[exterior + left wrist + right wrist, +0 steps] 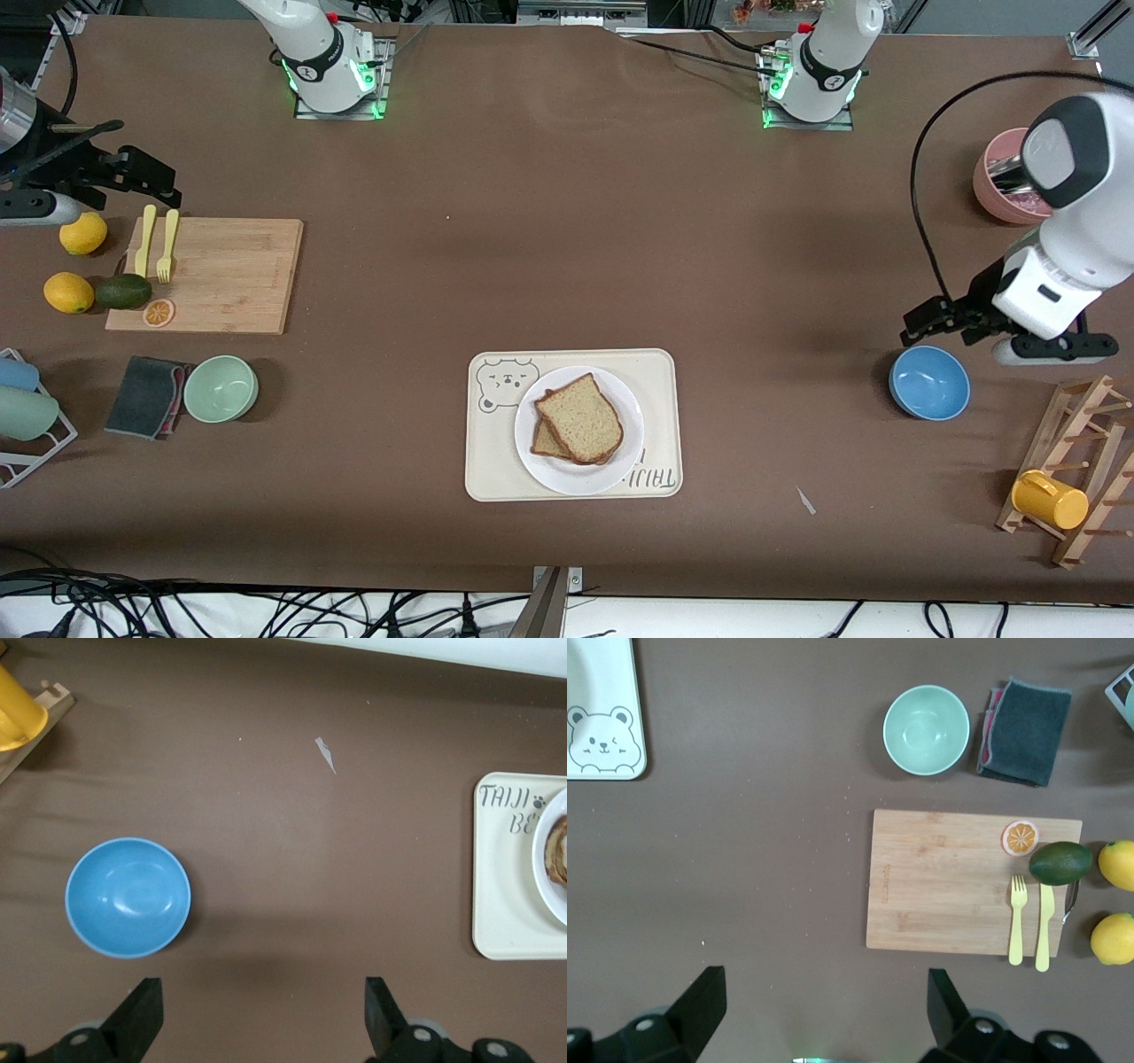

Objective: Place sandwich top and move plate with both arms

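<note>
White plate [578, 431] on the cream bear tray [496, 461], mid-bench. Sandwich top [580, 417] lies on the plate, askew over a lower slice [543, 440]. Left gripper [263, 1017] hangs over bare bench beside the blue bowl [928, 382], toward the left arm's end from the tray, jaws wide apart, empty. Right gripper [824, 1010] hangs near the wooden board [217, 276], toward the right arm's end, jaws wide, empty.

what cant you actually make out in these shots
- Lower slice under the sandwich top on the plate: front view, mostly covered, so any filling is hidden.
- Plate in the left wrist view: cut off by the picture edge.
- Pink cup: front view, partly hidden by the left arm.
- Right end effector: front view, arm cut off by the edge; left end effector shows whole.
</note>
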